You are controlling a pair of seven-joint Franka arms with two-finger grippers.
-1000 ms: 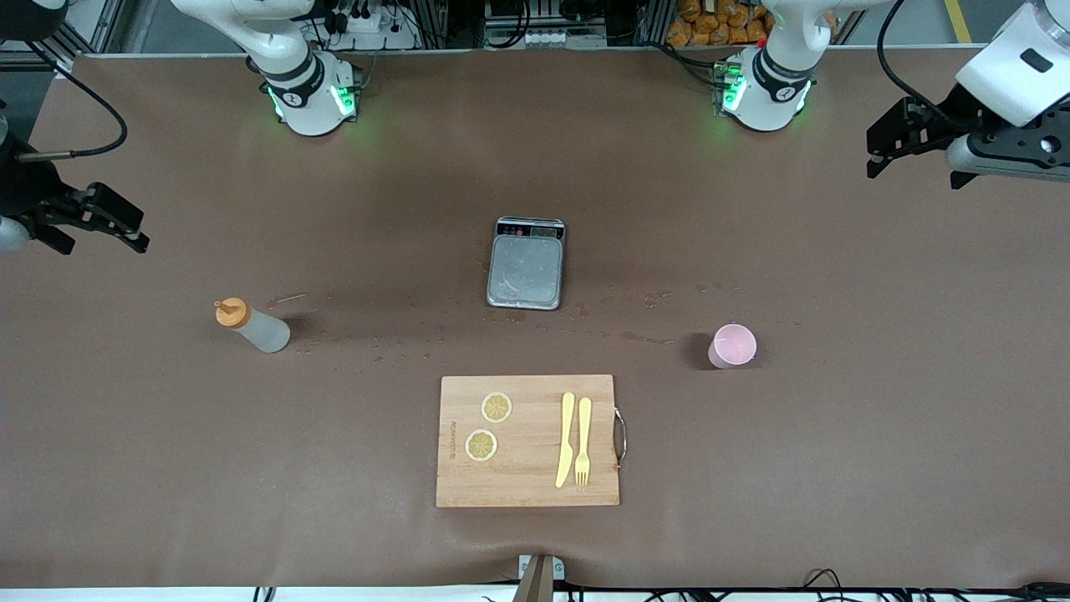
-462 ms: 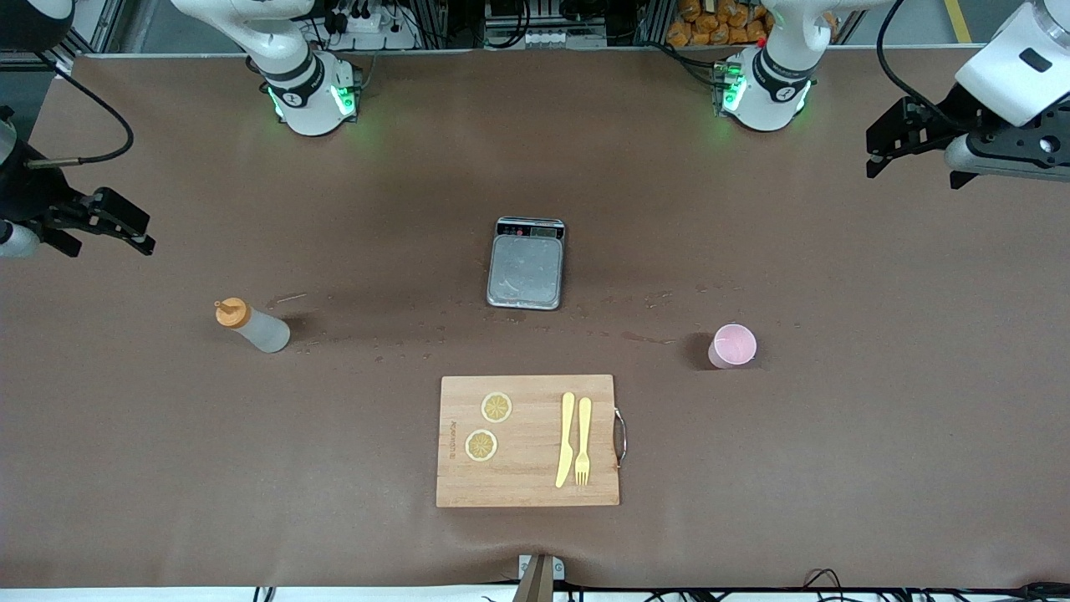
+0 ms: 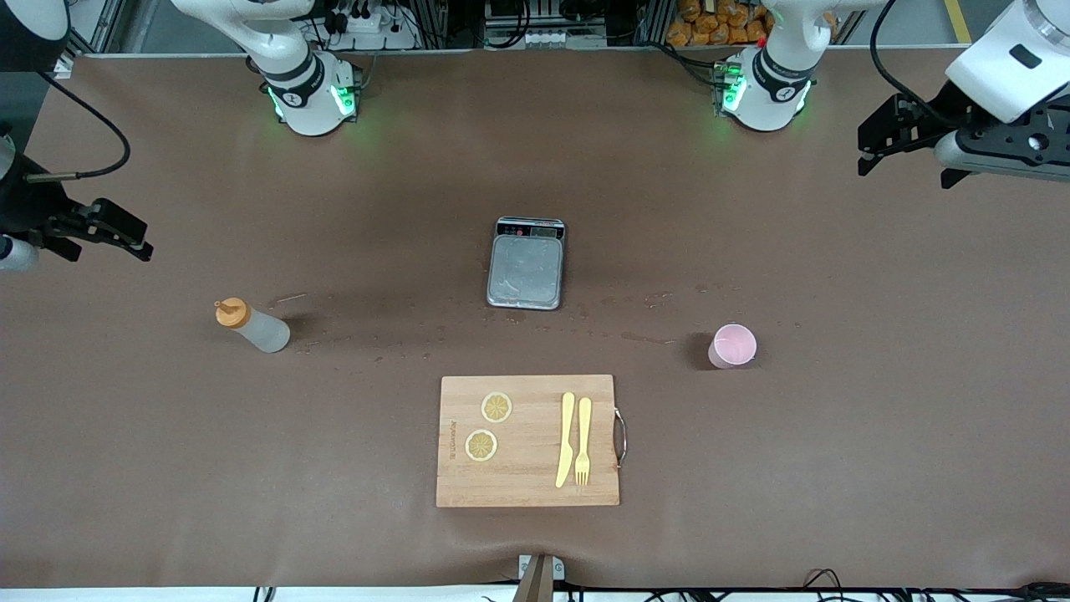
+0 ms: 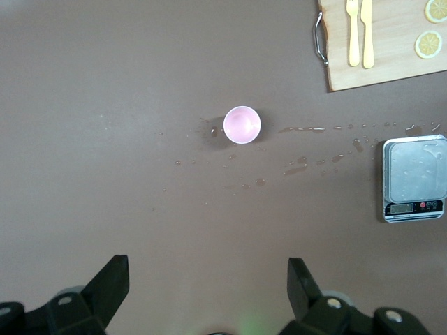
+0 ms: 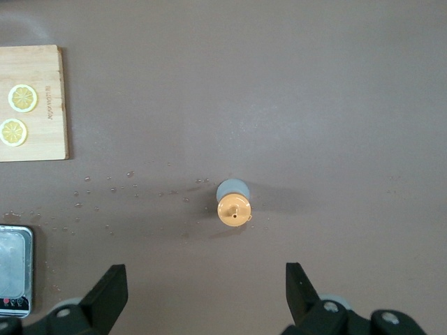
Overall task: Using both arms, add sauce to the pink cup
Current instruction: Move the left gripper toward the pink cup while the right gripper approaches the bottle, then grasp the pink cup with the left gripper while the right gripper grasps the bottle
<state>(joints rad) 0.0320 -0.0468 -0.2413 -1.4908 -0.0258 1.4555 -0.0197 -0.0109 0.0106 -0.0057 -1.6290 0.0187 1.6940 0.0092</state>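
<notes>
Standing upright toward the right arm's end, frosted squeeze bottle [image 3: 253,326] with orange cap, smooth pale-pink cup [image 3: 733,346] toward the left arm's end, wet brown table [image 3: 836,468], left gripper [image 3: 886,147] spread wide, right gripper [image 3: 104,230] spread wide, both aloft over bare table.

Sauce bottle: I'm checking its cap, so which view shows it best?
The right wrist view: it looks straight down on the sauce bottle, nozzle hole visible. The front view shows it small, sideways; the left wrist view misses it.
</notes>
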